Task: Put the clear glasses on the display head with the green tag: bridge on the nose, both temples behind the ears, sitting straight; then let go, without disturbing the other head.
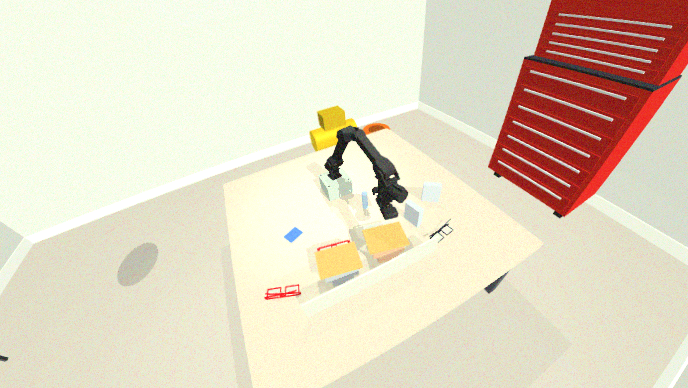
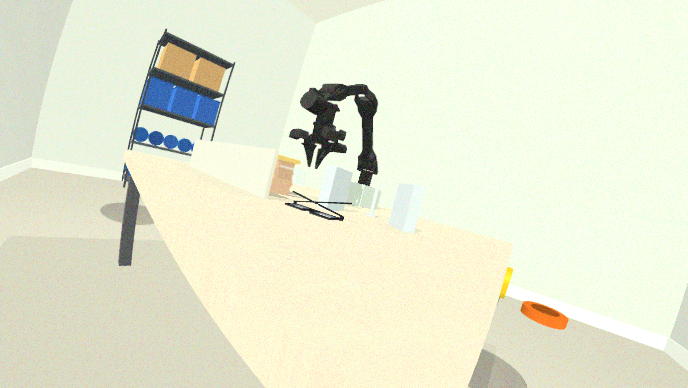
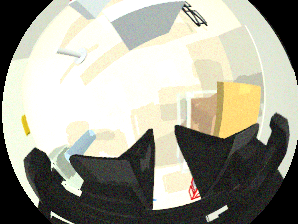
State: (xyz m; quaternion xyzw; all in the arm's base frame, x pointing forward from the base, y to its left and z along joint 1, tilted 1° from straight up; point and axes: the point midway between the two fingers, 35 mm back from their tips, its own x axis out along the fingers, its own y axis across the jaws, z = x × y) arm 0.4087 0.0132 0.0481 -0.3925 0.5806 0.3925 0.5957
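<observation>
My gripper [image 1: 390, 216] [image 2: 313, 166] [image 3: 164, 128] is slightly open, with nothing seen between its fingertips. It is above and on the arm's side of the right display head [image 1: 386, 238] [image 2: 283, 175] [image 3: 239, 110], which has an orange top and brown body. The clear glasses [image 3: 183, 105] show as a pale frame beside that head in the wrist view, beyond the fingertips. Whether the bridge and temples are seated is too faint to tell. The other display head [image 1: 338, 260] has an orange top and grey body, with a red frame [image 1: 333, 245] at its arm-side edge. No green tag is discernible.
A low white wall [image 1: 370, 277] [image 2: 235, 167] runs in front of the heads. Black glasses [image 1: 442, 231] lie right; red glasses [image 1: 282, 295] lie left. Pale boxes [image 1: 413, 213] [image 1: 431, 192] stand right of the gripper. A blue card [image 1: 293, 234] and a small blue upright [image 1: 364, 200] are also there.
</observation>
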